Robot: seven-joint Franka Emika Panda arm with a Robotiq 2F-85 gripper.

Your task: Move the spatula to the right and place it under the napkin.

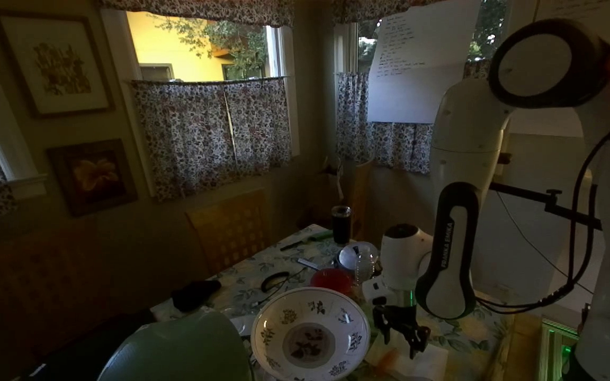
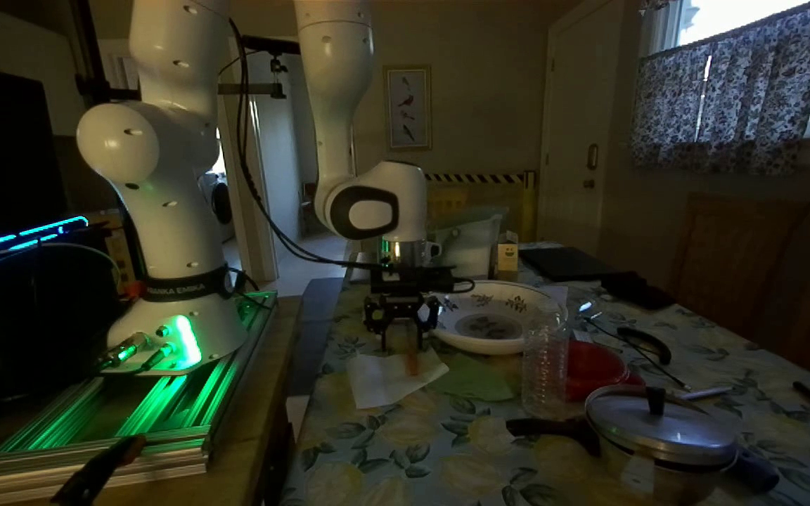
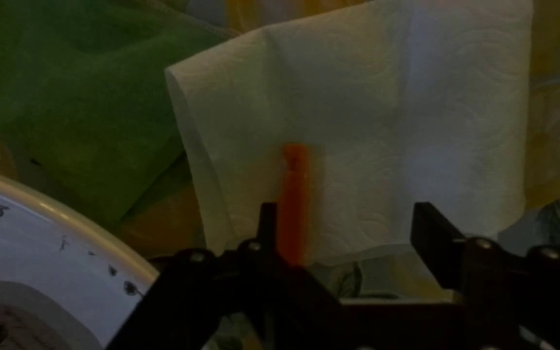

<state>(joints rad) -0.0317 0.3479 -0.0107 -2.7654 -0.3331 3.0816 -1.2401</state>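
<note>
The white napkin [image 3: 358, 97] lies flat on the floral tablecloth. It shows in both exterior views [image 1: 427, 365] [image 2: 377, 379]. An orange strip with a hole near its end, which looks like the spatula's handle [image 3: 295, 204], lies over the napkin and also shows in both exterior views [image 1: 387, 362] [image 2: 412, 363]. Its other end is hidden behind my gripper. My gripper [image 3: 346, 214] is open, pointing down above the napkin's edge. In the wrist view the strip appears between the fingers, close beside the left one. The gripper shows in both exterior views [image 1: 400, 346] [image 2: 403, 344].
A large patterned bowl [image 2: 493, 344] stands close beside the gripper. A green cloth [image 2: 475, 379] lies next to the napkin. A clear plastic bottle [image 2: 544, 372], a red bowl [image 2: 595, 369] and a lidded pot [image 2: 658, 429] stand further along the table.
</note>
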